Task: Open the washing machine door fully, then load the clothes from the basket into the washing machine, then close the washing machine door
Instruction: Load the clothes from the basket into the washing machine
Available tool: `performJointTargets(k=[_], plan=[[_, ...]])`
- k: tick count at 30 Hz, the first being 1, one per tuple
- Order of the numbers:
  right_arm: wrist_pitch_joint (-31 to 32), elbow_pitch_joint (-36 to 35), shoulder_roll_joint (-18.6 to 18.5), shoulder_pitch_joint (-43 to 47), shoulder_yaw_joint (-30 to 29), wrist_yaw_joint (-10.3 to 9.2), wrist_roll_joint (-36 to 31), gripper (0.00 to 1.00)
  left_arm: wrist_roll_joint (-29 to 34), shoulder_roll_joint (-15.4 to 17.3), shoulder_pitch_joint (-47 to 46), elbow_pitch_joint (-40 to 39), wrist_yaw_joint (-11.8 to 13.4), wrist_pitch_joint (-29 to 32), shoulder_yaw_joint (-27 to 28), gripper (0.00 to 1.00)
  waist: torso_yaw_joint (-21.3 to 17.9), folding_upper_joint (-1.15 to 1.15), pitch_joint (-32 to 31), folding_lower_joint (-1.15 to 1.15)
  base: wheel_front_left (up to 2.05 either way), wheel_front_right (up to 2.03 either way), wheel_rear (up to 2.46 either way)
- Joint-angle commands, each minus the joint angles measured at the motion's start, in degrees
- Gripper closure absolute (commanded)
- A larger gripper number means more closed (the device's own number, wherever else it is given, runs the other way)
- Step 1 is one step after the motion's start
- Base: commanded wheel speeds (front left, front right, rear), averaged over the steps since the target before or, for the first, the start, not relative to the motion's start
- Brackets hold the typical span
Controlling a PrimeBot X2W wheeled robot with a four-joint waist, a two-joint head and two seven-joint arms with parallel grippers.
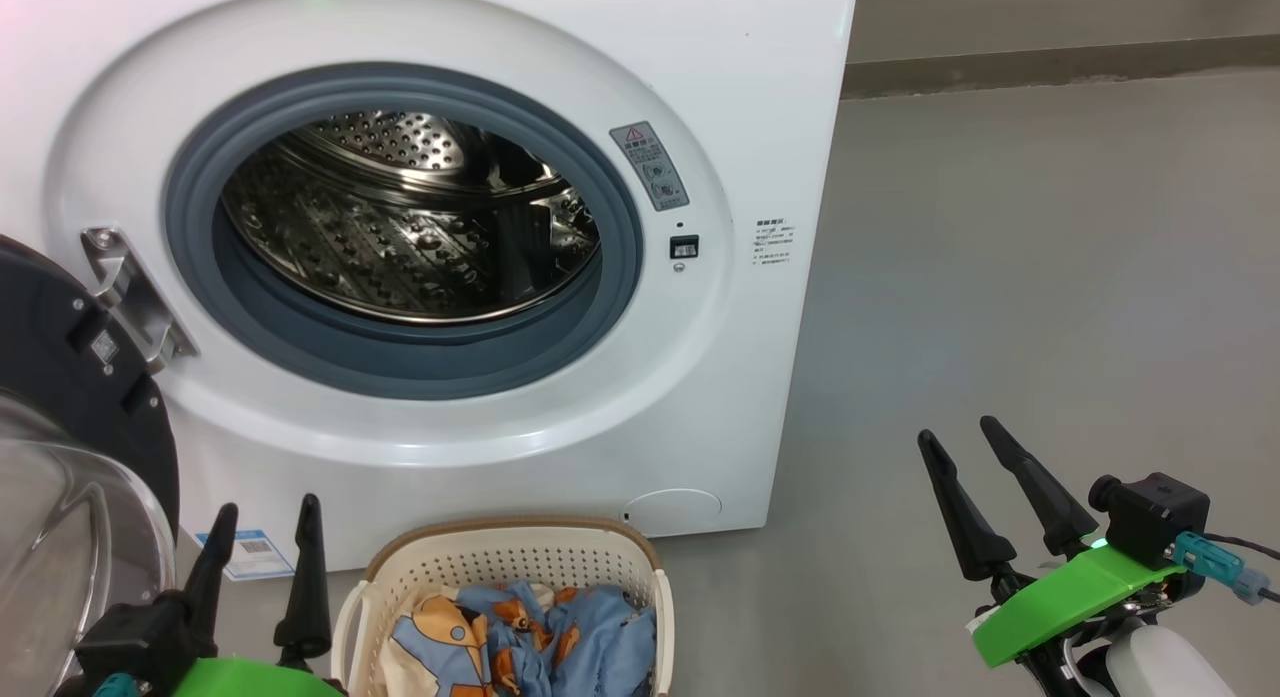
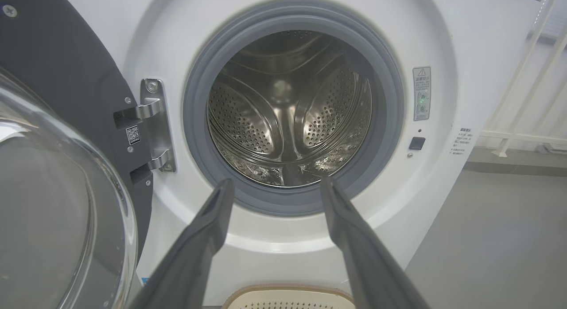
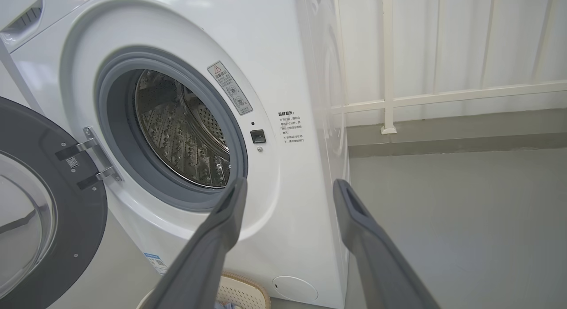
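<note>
Grey floor (image 1: pixel 1000 277) bears perforated basket (image 1: pixel 500 562) of soft clothes (image 1: pixel 540 637).

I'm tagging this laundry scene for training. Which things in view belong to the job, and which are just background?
Part of the job:
washing machine
door, swung open
basket
clothes, in the basket

Just background:
white railing
grey floor

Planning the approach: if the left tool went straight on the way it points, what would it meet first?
Probably the gasket at the bottom of the washer opening: the left tool, open, aims there. Depth is unclear, so it might pass over the gasket into the drum.
</note>
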Motion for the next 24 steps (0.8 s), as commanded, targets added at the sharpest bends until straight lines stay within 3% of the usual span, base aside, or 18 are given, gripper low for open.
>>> performJointTargets(k=[1, 24], plan=[[-0.7, -1.2, -0.3, -0.4, 0.9, 0.09, -0.7, 0.0, -0.5, 1.5, -2.2, -1.2, -0.1, -0.7, 1.9, 0.0, 0.0, 0.0, 0.0, 0.0, 0.09, -0.09, 0.0], [-0.7, -1.0, -0.2, -0.6, 1.3, 0.09, -0.7, 0.0, -0.6, 1.6, -2.4, -0.7, 0.2, -0.7, 1.4, 0.0, 0.0, 0.0, 0.2, 0.0, 0.0, 0.0, 0.0]])
